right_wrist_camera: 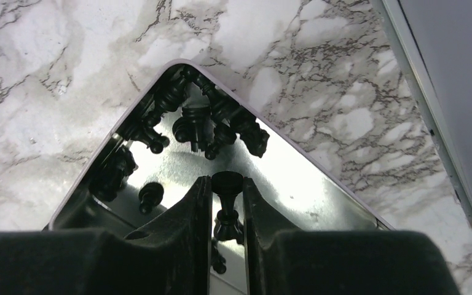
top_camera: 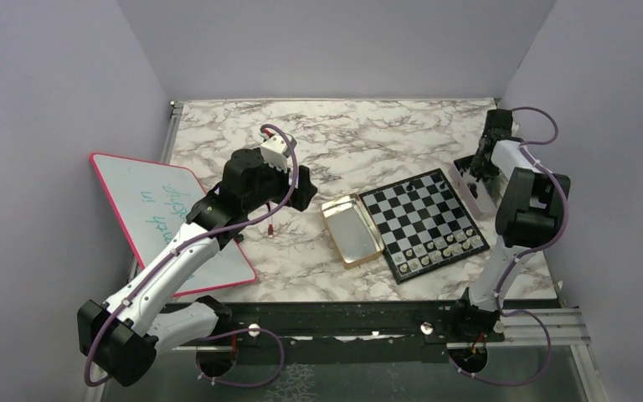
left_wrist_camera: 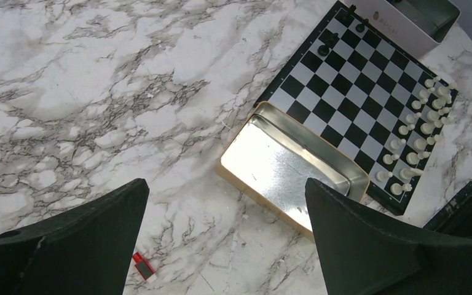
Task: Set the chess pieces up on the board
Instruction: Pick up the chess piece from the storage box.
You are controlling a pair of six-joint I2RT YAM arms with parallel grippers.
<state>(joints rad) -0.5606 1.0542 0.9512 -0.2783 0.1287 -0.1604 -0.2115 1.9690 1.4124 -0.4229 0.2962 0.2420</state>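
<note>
Right tool [right_wrist_camera: 225,179]: lowered into the shallow metal tray [right_wrist_camera: 295,166] at the far right of the worktop [top_camera: 360,134]. Its fingers [right_wrist_camera: 200,203] stand narrow, pressed against either flank of one upright black piece [right_wrist_camera: 226,209]. I note more loose black pieces [right_wrist_camera: 196,120] heaped in the tray's far corner.

Left tool [left_wrist_camera: 224,181]: fingers spread wide, holding nothing, hovering above the worktop beside the open gold tin [left_wrist_camera: 276,172].

The board [top_camera: 423,222] lies flat just right of the tin, touching or nearly so. White pieces [left_wrist_camera: 421,123] fill its two near rows. A few black pieces [left_wrist_camera: 324,49] stand at its far edge.

A small red object [left_wrist_camera: 141,266] lies near the left tool. A pink-rimmed whiteboard [top_camera: 146,209] sits at the left.
</note>
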